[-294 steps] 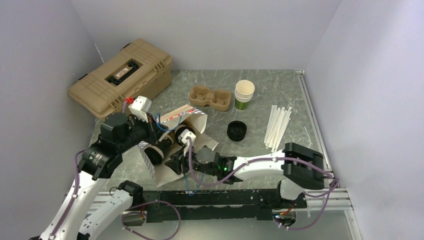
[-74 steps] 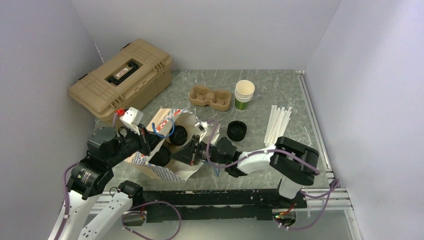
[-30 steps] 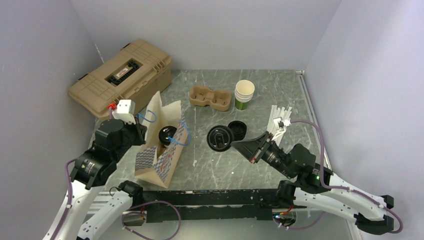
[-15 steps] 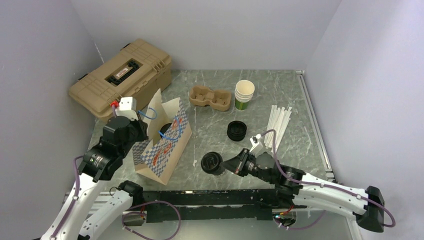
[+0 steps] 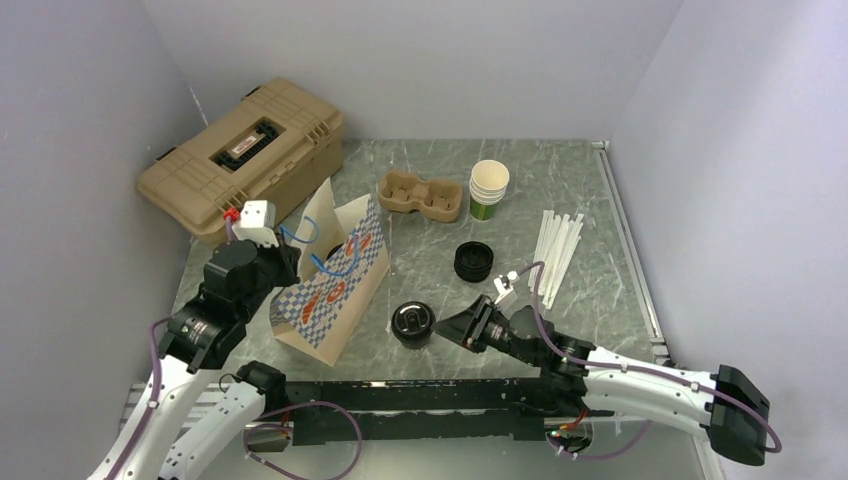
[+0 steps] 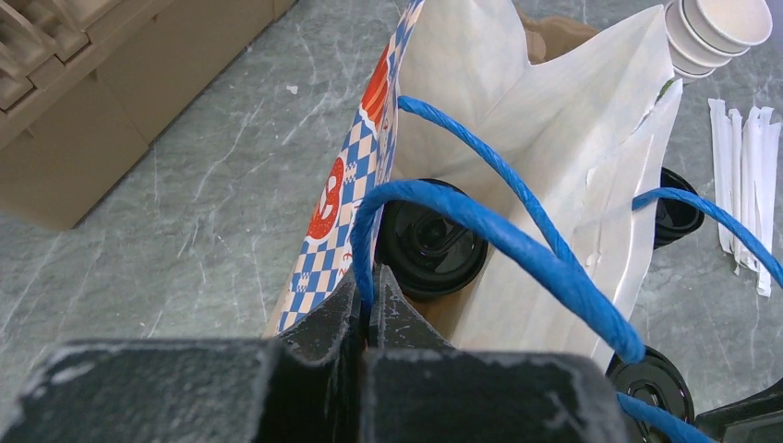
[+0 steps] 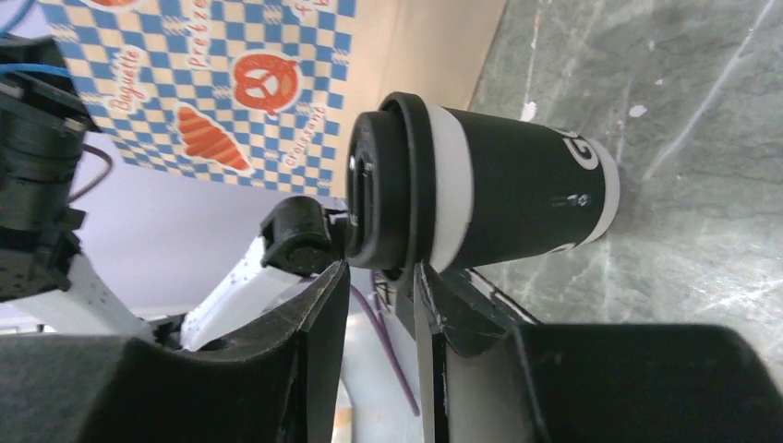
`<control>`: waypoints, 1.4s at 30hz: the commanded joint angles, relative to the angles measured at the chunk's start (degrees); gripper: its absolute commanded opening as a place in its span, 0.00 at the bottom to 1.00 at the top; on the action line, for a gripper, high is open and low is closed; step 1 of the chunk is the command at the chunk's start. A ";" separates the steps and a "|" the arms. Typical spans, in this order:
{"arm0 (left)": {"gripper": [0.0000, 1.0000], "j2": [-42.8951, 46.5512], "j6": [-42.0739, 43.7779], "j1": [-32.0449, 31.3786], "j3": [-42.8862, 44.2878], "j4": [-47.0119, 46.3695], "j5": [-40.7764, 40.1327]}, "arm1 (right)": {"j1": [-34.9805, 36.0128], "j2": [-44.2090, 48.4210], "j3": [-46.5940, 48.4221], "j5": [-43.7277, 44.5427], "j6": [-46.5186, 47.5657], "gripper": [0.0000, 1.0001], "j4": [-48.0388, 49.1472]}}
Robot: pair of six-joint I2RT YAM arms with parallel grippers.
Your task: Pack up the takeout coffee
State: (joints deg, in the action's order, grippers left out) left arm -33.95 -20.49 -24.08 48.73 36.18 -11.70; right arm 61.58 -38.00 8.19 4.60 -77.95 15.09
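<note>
A takeout coffee (image 5: 411, 325), a dark-sleeved paper cup with a black lid, stands upright on the table just right of the checkered paper bag (image 5: 335, 290). My right gripper (image 5: 447, 328) is level with its lid. In the right wrist view the jaws stand slightly apart, open, with the lid's rim (image 7: 388, 185) at the tips of the right gripper (image 7: 379, 269). My left gripper (image 6: 369, 286) is shut on the bag's blue rope handle (image 6: 480, 231) and holds the bag's mouth open. A second lidded cup (image 6: 429, 249) sits inside the bag (image 6: 517, 138).
A tan toolbox (image 5: 245, 150) stands at the back left. A cardboard cup carrier (image 5: 420, 195), a stack of lidless cups (image 5: 488, 188), a stack of black lids (image 5: 473, 262) and white wrapped straws (image 5: 555, 250) lie behind and to the right.
My right gripper carried the lidded cup from mid-table toward the near edge, set it down beside the bag, and its jaws have parted. The left gripper shifted the bag slightly, still holding the handle.
</note>
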 commanded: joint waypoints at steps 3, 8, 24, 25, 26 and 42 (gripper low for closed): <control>0.00 0.64 0.82 -0.10 -0.30 -2.46 1.52 | -0.15 6.36 2.86 3.67 3.89 0.54 -6.56; 0.00 0.55 1.15 -0.09 -0.13 -2.35 1.89 | -0.15 7.15 11.39 6.25 11.38 0.64 -22.74; 0.00 2.51 2.77 -0.01 0.31 -0.85 0.73 | 4.20 -20.31 45.86 6.74 40.46 0.85 -51.47; 0.00 2.33 2.75 -0.01 0.39 -0.81 0.85 | 5.11 -21.82 47.42 8.17 40.75 0.84 -52.80; 0.00 2.22 2.76 -0.01 0.40 -0.77 1.13 | 6.26 -23.44 48.72 9.71 40.97 0.84 -54.04; 0.00 2.91 2.94 -0.01 0.31 -0.84 2.02 | 10.49 -34.92 57.46 19.31 42.08 0.39 -59.45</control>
State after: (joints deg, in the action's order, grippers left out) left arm -31.57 -18.37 -24.08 48.71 36.75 -10.83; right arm 72.05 -71.88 62.04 20.08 -36.67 -42.63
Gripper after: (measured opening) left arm 0.029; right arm 0.458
